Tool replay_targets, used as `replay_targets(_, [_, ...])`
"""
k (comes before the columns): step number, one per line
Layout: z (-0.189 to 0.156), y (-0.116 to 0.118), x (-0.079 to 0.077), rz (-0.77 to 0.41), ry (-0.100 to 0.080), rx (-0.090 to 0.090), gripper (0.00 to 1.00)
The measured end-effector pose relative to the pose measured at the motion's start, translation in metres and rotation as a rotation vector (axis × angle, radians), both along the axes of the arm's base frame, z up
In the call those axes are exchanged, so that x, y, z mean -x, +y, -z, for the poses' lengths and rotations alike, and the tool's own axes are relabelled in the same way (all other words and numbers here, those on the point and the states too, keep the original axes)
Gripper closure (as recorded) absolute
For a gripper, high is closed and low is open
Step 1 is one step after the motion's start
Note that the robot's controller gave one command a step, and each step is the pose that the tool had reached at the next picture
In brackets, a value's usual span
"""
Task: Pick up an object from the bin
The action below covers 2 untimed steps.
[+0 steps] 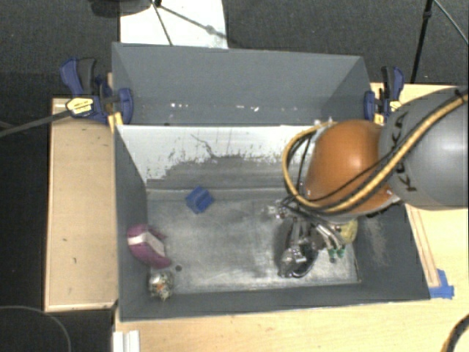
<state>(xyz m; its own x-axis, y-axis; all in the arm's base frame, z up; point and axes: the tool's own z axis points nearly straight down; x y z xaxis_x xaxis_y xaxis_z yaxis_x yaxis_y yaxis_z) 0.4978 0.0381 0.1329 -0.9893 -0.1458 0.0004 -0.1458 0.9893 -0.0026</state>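
Observation:
My gripper (296, 259) is low in the bin's front right part, near the floor, under the orange wrist cover. Right beside it on the right lie a small yellowish thing (347, 231) and a small green piece (337, 254), partly hidden by the gripper's body. Whether anything is gripped is hidden from this angle. A blue block (198, 199) lies apart to the left, toward the back wall.
At the front left a purple and white roll-like thing (147, 243) rests near the left wall, with a small crumpled silvery lump (160, 285) just in front of it. The arm and its cables come in over the right rim.

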Motion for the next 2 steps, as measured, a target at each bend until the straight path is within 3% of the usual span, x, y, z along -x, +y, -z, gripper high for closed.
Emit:
replay_targets(1, [0.016,-0.070,-0.003,-0.093,0.003,0.000,0.00])
replay_targets(2, [0.061,-0.064,0.007,-0.424,-0.011,-0.003,0.00])
